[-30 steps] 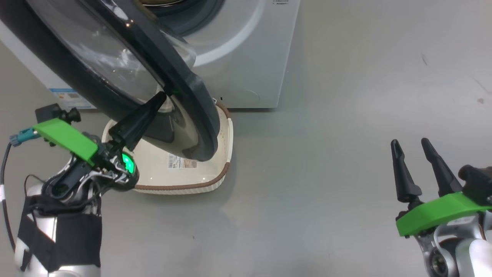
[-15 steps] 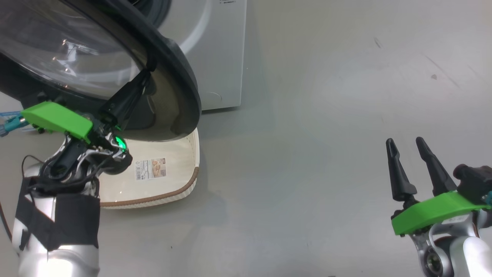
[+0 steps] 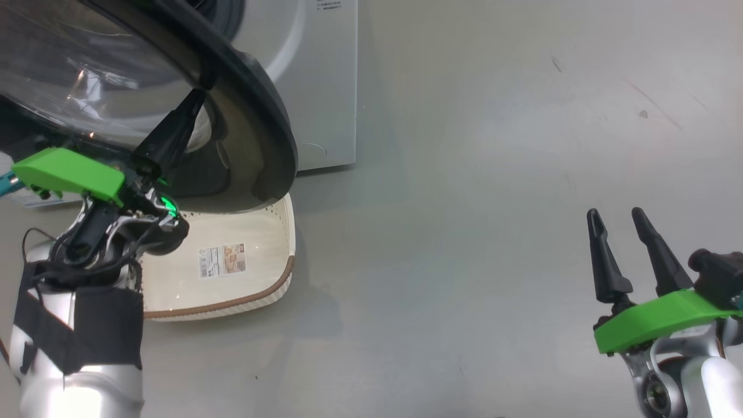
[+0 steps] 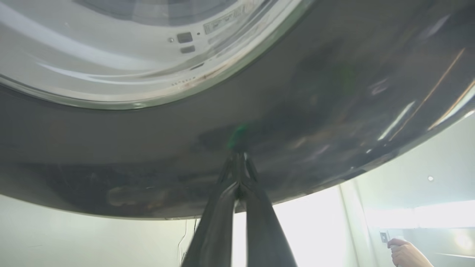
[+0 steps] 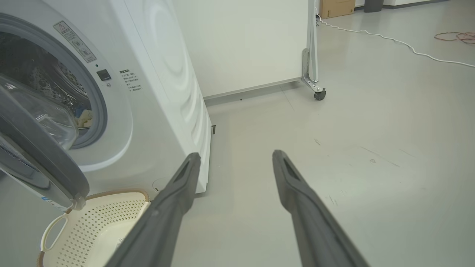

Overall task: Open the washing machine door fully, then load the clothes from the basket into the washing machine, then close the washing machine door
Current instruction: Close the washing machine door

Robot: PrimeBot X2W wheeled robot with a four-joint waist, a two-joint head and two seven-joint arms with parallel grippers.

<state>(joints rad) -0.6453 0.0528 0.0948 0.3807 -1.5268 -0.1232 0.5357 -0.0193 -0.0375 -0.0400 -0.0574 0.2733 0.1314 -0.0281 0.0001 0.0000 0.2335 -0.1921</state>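
The head camera has swung (the whole scene, floor marks (image 3: 642, 114) included, slides left in its view). Beyond that, the washing machine door (image 3: 258, 116) has closed in toward the front of the washing machine (image 3: 325, 87), so its lower rim now covers far less of the basket (image 3: 273, 232), whose label (image 3: 223, 261) lies fully uncovered. The left end effector (image 3: 196, 98) has travelled with the door, its tip against the glossy black rim.
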